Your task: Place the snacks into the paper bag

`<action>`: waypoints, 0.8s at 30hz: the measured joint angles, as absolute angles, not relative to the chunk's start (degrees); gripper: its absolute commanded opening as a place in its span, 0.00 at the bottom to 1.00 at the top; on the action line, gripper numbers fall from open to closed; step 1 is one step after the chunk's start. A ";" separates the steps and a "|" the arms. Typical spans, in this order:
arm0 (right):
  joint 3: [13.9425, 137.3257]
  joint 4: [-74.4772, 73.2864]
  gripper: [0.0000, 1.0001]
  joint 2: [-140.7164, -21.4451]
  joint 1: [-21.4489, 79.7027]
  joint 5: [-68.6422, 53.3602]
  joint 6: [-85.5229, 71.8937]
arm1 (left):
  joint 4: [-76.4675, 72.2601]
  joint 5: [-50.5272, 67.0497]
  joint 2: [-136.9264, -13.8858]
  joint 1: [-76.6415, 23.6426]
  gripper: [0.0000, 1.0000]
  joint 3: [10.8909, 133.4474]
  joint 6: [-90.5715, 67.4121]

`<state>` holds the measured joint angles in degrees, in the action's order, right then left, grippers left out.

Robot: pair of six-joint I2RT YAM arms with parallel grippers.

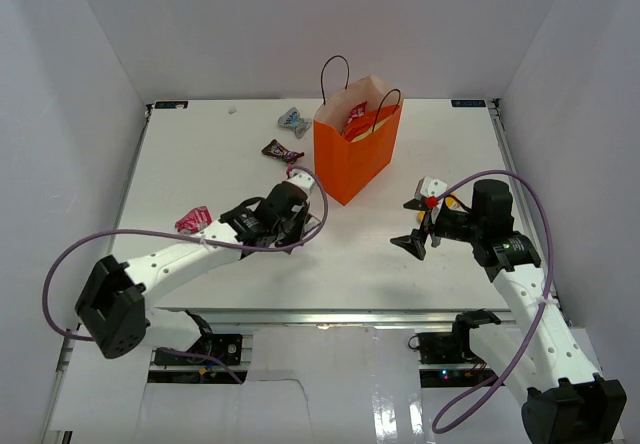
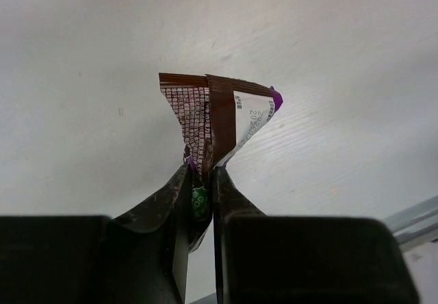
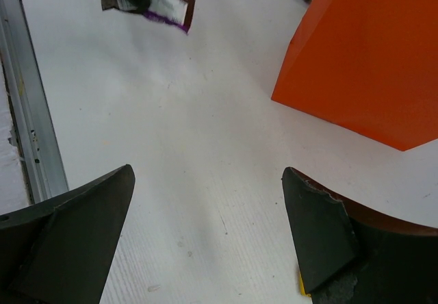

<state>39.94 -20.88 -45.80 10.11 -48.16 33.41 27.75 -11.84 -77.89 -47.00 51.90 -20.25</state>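
Observation:
My left gripper (image 2: 200,170) is shut on a small brown candy bar (image 2: 219,112), which sticks up crumpled from between the fingertips. In the top view this gripper (image 1: 298,226) sits just left of the orange paper bag (image 1: 357,154). The bag stands upright with a red chip bag (image 1: 358,116) inside. Another brown candy bar (image 1: 282,151), a silvery-blue wrapper (image 1: 292,119) and a pink packet (image 1: 193,220) lie on the table. My right gripper (image 3: 209,174) is open over bare table, right of the bag (image 3: 363,64). It faces the held bar (image 3: 168,3).
A metal rail (image 3: 27,112) runs along the table's near edge. White walls enclose the table on three sides. A sliver of yellow (image 3: 301,289) peeks out beneath my right gripper's right finger. Purple cables loop off both arms.

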 measured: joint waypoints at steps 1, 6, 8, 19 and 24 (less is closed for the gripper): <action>39.97 -20.86 0.94 -45.80 10.09 -48.16 33.41 | 27.92 -11.94 -75.83 -47.00 0.17 54.11 -19.90; 39.94 -20.86 0.94 -45.80 10.02 -47.92 33.41 | 27.79 -13.32 -73.63 -46.72 0.17 70.50 -16.80; 39.94 -20.86 0.94 -45.78 9.82 -47.70 33.41 | 26.39 -13.74 -75.59 -46.39 0.17 78.28 -15.03; 39.94 -20.86 0.94 -45.69 8.19 -47.05 33.41 | 23.49 -13.78 -106.43 -43.09 0.18 118.91 -6.42; 39.94 -20.86 0.94 -45.69 7.90 -46.92 33.41 | 25.15 -12.88 -118.34 -42.15 0.51 127.52 -4.69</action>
<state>39.94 -20.86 -45.69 7.90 -46.92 33.41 25.15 -12.88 -118.34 -42.15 127.52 -4.69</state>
